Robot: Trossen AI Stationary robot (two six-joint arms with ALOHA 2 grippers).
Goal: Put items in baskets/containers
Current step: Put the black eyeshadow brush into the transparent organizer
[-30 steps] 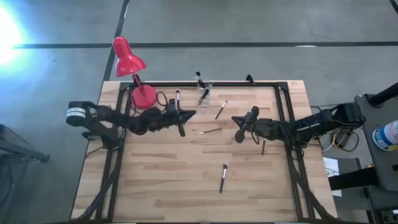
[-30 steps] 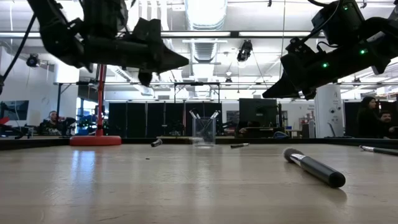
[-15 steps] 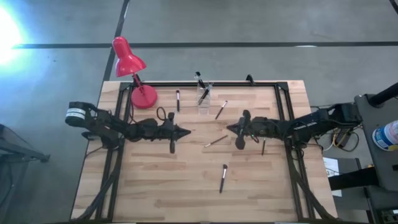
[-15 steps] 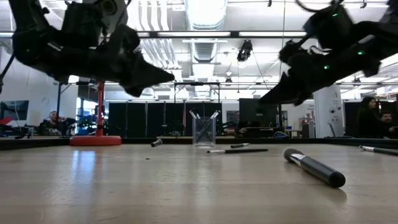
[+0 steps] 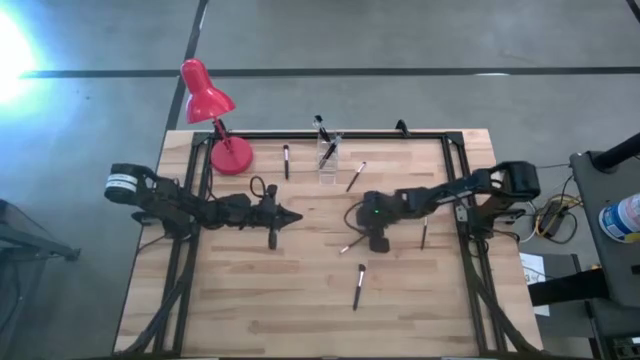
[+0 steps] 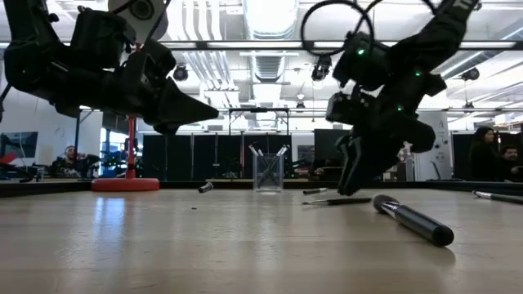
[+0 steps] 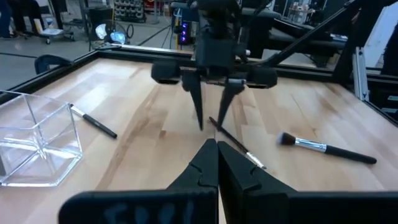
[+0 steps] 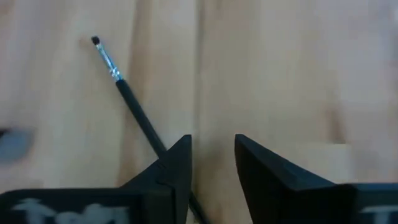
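My right gripper (image 8: 212, 152) stands open, fingers slanting down just above a thin dark brush (image 8: 134, 102) that lies flat on the wooden table and runs under one finger. In the left wrist view its fingertips (image 7: 211, 121) straddle the brush's far end (image 7: 233, 142). My left gripper (image 5: 297, 215) hovers shut over the table's middle left, pointing level at the right gripper, holding nothing. The clear container (image 5: 327, 160) stands at the far middle with brushes upright in it. More brushes lie loose (image 5: 286, 160), (image 5: 356, 176), (image 5: 358, 286), (image 5: 423, 235).
A red desk lamp (image 5: 210, 100) stands on its round base (image 5: 231, 155) at the far left corner. A black frame rail (image 5: 330, 134) runs along the far edge and down both sides. A thicker brush (image 6: 413, 220) lies near the front, right of centre.
My right gripper has moved toward the table's near edge and down, tipped its fingers steeply downward and opened. The thin brush beneath it has slid a little toward the near edge. My left gripper has sunk and drifted toward the near edge, staying shut.
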